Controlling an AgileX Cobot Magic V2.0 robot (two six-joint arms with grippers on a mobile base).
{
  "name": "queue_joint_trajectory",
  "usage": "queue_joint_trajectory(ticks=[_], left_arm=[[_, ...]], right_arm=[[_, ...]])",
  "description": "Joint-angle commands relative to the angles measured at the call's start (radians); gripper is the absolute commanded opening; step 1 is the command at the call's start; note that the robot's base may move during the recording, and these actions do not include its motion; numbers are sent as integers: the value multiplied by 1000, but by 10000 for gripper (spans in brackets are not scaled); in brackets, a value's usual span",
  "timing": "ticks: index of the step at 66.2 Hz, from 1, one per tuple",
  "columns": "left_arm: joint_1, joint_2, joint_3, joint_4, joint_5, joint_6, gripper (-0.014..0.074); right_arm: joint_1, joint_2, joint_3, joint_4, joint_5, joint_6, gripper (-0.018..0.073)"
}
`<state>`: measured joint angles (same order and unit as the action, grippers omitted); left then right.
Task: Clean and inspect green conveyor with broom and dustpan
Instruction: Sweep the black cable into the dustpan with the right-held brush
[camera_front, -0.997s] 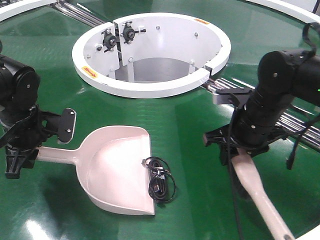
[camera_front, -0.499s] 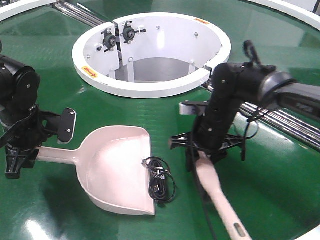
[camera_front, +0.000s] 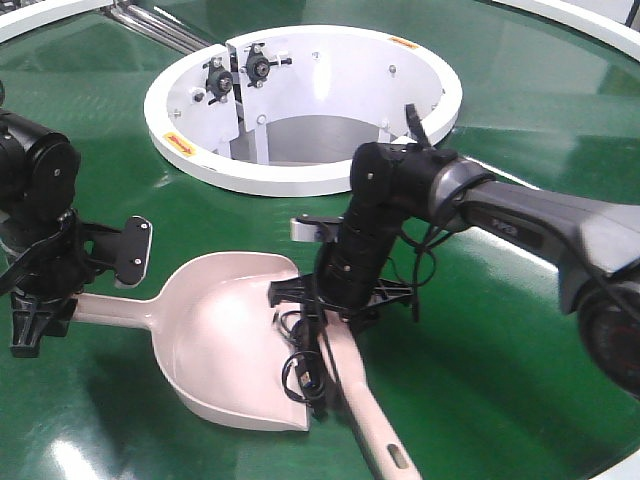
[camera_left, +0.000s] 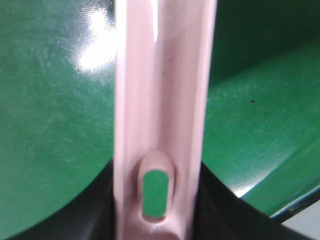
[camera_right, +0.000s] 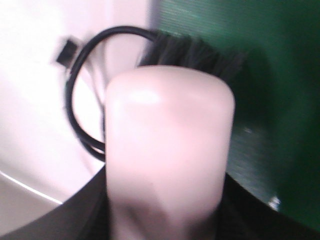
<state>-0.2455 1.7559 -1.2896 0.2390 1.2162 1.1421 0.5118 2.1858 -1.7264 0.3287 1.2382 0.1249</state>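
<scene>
The pale pink dustpan (camera_front: 225, 350) lies on the green conveyor (camera_front: 500, 340), mouth to the right. My left gripper (camera_front: 45, 310) is shut on its handle (camera_left: 160, 100), whose hang hole (camera_left: 154, 194) shows between the dark jaws. My right gripper (camera_front: 335, 298) is shut on the broom (camera_front: 375, 425), which stands at the dustpan's lip with its handle trailing toward the front. In the right wrist view the broom's back (camera_right: 170, 150) fills the middle, with dark bristles (camera_right: 195, 55) beyond it. A coiled black cable (camera_front: 300, 365) lies at the lip, partly inside the pan and against the bristles.
The white round central rim (camera_front: 300, 175) with its open well stands behind both arms. Silver roller strips (camera_front: 150, 25) run at the far left top. My right arm (camera_front: 520, 215) stretches across the belt from the right.
My right gripper has swept the broom leftward across the belt to the dustpan's mouth, nudging the black cable a little further in. The left gripper and dustpan have stayed still.
</scene>
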Motion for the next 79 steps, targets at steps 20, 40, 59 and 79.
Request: queue_joint_trajectory(ticks=[20, 40, 59, 79], left_arm=[[-9, -37, -29, -13, -2, -4, -23], [-9, -37, -29, -12, -1, -4, -23], [-9, -37, -29, -12, -1, -4, -23], [-9, -37, -29, -12, -1, -4, -23]], right_arm=[[94, 38, -262, 122, 43, 39, -6], [104, 28, -305, 137, 43, 49, -6], [100, -67, -298, 3, 43, 49, -6], [-4, -251, -74, -83, 43, 23, -3]])
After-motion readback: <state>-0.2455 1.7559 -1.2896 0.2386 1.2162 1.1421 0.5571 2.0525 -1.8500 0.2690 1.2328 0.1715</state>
